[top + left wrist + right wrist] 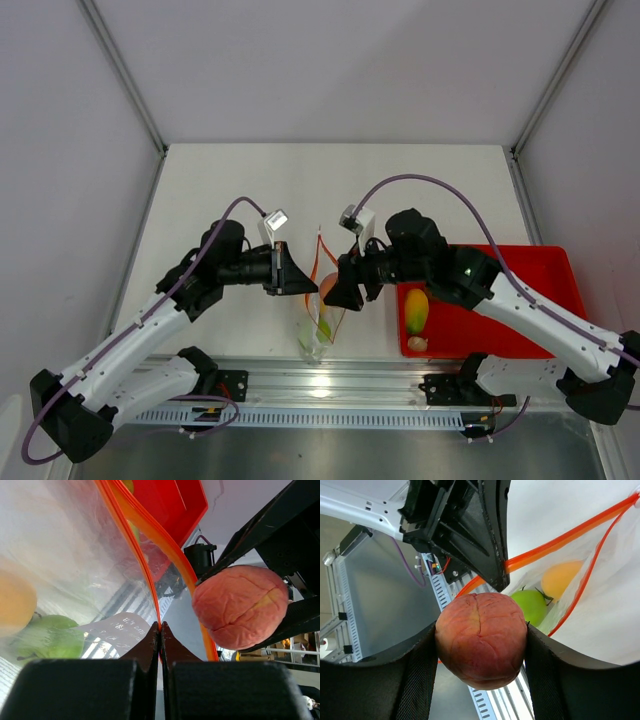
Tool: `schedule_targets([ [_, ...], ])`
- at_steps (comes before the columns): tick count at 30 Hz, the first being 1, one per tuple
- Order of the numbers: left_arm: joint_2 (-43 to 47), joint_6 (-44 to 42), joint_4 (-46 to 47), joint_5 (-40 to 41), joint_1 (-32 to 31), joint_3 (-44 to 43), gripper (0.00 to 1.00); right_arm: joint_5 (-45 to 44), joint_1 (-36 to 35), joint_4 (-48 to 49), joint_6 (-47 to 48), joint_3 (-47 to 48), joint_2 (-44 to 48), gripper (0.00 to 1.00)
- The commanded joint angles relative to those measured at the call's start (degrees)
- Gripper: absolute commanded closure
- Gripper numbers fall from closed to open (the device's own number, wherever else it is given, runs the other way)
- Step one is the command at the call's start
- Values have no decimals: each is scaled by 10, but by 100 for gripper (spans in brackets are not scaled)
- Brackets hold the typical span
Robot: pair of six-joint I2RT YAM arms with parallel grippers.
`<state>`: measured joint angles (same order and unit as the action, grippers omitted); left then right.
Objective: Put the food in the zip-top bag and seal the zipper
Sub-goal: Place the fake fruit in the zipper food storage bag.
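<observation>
Top external view: two arms meet over the middle of the white table [240, 180]. One clear bag [316, 335] hangs between them, its mouth up and its bottom at the near table edge, just above the metal rail [330, 385]. The left gripper [297, 273] is at the bag's left mouth edge. The right gripper [343, 290] carries one peach [328, 288] at the mouth. Something green shows low in the bag; this view does not show what it is. One red tray [530, 285] lies to the right, under the right arm, with one mango [416, 310] and one small beige piece [418, 343] in it.

Left wrist view: the left gripper's jaws are pressed together on the zipper strip [131, 535], pinching one lip of the mouth; the other lip bows away, so the mouth stands open. One green apple [50, 639] and one orange [14, 600] sit inside the bag, blurred by the plastic. The peach is above the open mouth, in front of the far lip, and held between black fingers [260, 527].

Right wrist view: the right gripper's two fingers [415, 677] clamp the peach from both sides. The left gripper's black body blocks the upper middle. Behind the peach lie the open mouth, the apple and the orange.
</observation>
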<state>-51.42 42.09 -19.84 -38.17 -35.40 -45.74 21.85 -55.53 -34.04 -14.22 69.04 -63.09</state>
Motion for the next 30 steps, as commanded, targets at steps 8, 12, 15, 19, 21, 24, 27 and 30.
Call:
schedule_targets([
  [8, 11, 6, 9, -9, -2, -4, 99, -48, -16, 12, 24, 49, -50, 56],
  [12, 16, 7, 12, -9, -1, 0, 99, -65, -20, 8, 24, 51, -50, 30],
  [15, 20, 8, 20, -13, -2, 3, 99, -66, -21, 6, 24, 54, -49, 17],
  [19, 25, 6, 25, -15, -4, 7, 99, -65, -23, 1, 26, 57, -47, 7],
  [21, 26, 6, 28, -15, -3, 9, 99, -66, -24, 0, 25, 58, -43, 6],
  [24, 26, 6, 27, -12, -4, 10, 99, -80, -27, -4, 20, 62, -31, 6],
  [27, 24, 6, 23, -11, -4, 9, 99, -130, -27, -7, 5, 64, -4, 1],
  [30, 18, 5, 19, -11, -3, 7, 99, -256, -27, -30, -16, 64, 28, 1],
])
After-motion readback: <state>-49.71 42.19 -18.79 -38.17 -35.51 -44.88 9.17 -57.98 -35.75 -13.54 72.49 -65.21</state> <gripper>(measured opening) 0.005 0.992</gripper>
